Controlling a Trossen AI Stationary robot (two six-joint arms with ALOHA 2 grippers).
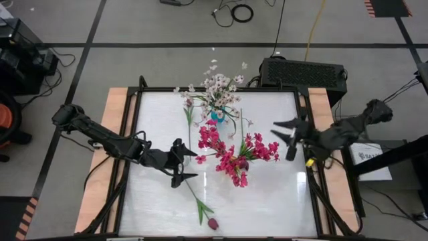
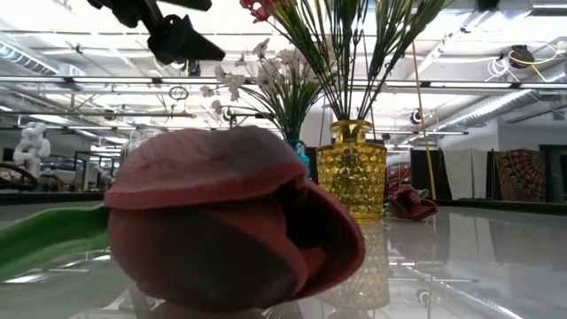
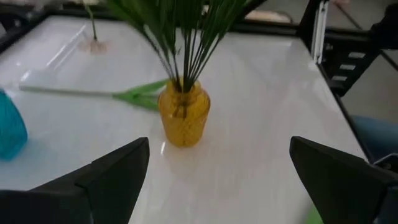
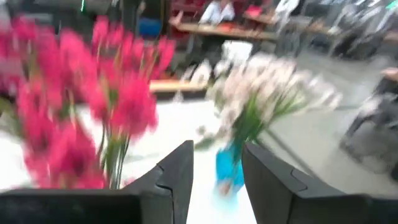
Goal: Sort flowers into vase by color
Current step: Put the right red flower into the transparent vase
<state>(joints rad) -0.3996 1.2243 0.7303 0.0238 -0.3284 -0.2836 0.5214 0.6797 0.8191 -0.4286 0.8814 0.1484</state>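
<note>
Risk, in order of scale: the yellow vase (image 1: 235,159) stands mid-table, top-heavy with magenta blooms (image 1: 231,152), between both arms; a sideways brush from either arm would likely tip it, and the blue vase (image 1: 217,115) of white-pink blossoms (image 1: 219,86) just behind could follow. A smaller hazard: the maroon tulip (image 1: 212,223) lies flat near the table's front edge, its green stem (image 1: 196,196) running back toward the left arm; a low pinch on so thin a stem may slip or push the flower off the table (image 1: 281,201). One more white-pink stem (image 1: 188,110) lies flat beside the blue vase, unsorted.

Left gripper (image 1: 186,165): fingers spread wide, nothing between them, beside the yellow vase and close to the stem's upper end. Right gripper (image 1: 281,132): fingers partly apart, empty, at the table's right side facing the magenta blooms
</note>
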